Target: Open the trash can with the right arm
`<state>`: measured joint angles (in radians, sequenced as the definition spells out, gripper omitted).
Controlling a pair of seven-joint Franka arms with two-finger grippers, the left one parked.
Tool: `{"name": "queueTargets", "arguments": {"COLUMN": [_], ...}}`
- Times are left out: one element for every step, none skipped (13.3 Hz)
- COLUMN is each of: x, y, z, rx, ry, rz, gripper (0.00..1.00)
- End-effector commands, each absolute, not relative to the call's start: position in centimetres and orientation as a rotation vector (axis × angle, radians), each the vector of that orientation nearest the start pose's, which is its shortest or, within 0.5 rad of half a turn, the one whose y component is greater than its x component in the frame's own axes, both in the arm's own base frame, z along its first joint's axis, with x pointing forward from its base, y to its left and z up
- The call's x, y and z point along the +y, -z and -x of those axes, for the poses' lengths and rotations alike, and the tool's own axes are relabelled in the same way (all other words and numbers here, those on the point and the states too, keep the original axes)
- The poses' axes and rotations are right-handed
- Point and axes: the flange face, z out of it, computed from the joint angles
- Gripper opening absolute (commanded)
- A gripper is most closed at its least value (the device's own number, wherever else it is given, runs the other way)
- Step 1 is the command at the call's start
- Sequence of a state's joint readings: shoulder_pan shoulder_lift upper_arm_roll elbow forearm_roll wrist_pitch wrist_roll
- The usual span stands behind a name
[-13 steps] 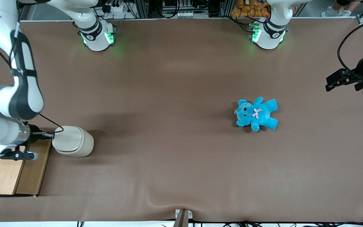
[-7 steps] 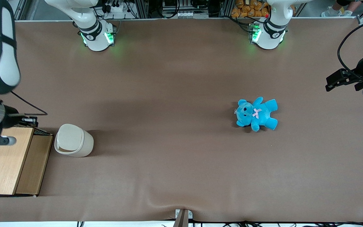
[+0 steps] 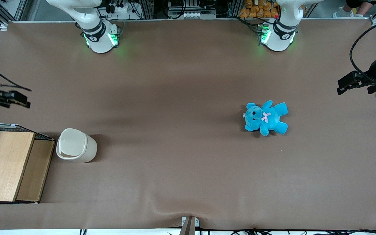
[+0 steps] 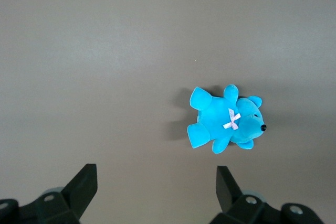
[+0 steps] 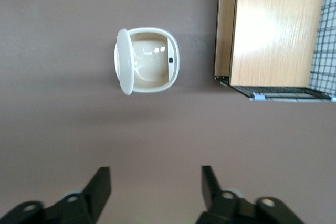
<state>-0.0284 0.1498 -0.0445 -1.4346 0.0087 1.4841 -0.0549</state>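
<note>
Right arm's gripper (image 3: 20, 100) half cut off, above open trash can (image 3: 76, 149).

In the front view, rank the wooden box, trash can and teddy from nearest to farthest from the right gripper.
From the gripper, open above the working arm's end of the table:
1. Wooden box, nearer the camera than the gripper, at the table's edge.
2. Trash can, beside the box, lid up.
3. Teddy, toward the parked arm's end.

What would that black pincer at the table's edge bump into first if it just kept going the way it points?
Likely bare brown table. The open black pincer points down, up off the surface; the lid-up cream plastic trash can lies off its line. Depth is uncertain.
</note>
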Motion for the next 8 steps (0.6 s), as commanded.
{"name": "queueTargets", "arguments": {"x": [-3.9,-3.8,-3.6,-3.5,-3.4,-3.2,-3.0,-2.8], "y": [-63.5,-64.8,-65.4,-66.3,-67.8,-69.7,-70.1,-70.4], "z": [-57.7,-57.0,-56.5,-55.8,-54.9,-53.4,-52.4,-51.6], "rx": [0.061,0.095,0.109,0.122,0.120,0.135,0.189,0.217], "ry": [-0.167,-0.193,-0.218,-0.227,-0.191,-0.144,-0.152,-0.155], "rz": [3.123,3.117,3.103,3.098,3.096,3.098,3.095,3.094], "gripper": [1.00,1.00,1.00,1.00,1.00,1.00,1.00,1.00]}}
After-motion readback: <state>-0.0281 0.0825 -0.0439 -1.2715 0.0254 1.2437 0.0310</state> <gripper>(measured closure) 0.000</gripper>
